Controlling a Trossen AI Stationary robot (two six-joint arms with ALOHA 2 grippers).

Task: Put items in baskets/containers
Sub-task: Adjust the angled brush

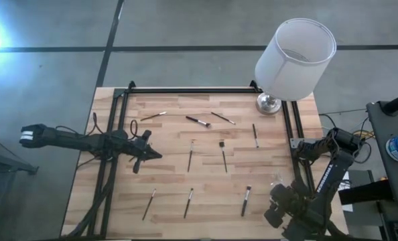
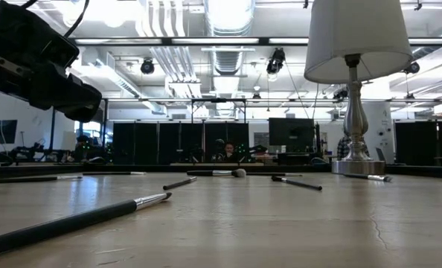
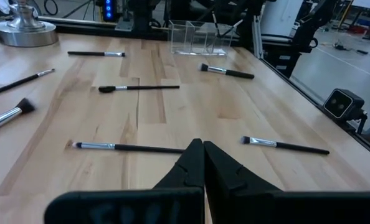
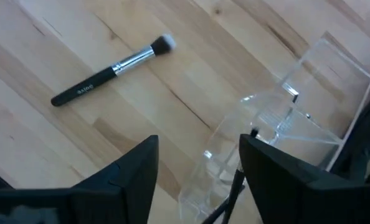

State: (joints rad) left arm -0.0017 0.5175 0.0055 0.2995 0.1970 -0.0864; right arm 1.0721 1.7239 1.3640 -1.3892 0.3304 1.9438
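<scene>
Right gripper, fingers apart, hovers above the clear plastic organizer, which seems to hold two brushes already; left gripper, fingers together, should spread before descending squarely over the nearest makeup brush.

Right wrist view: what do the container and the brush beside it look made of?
The clear container looks like rigid, glossy transparent plastic, perhaps acrylic: the wood grain shows through it and its edges catch light. The brush seems to have a matte black handle, a shiny metal-looking ferrule and pale soft bristles. The wooden table shows light, smooth planks.
</scene>
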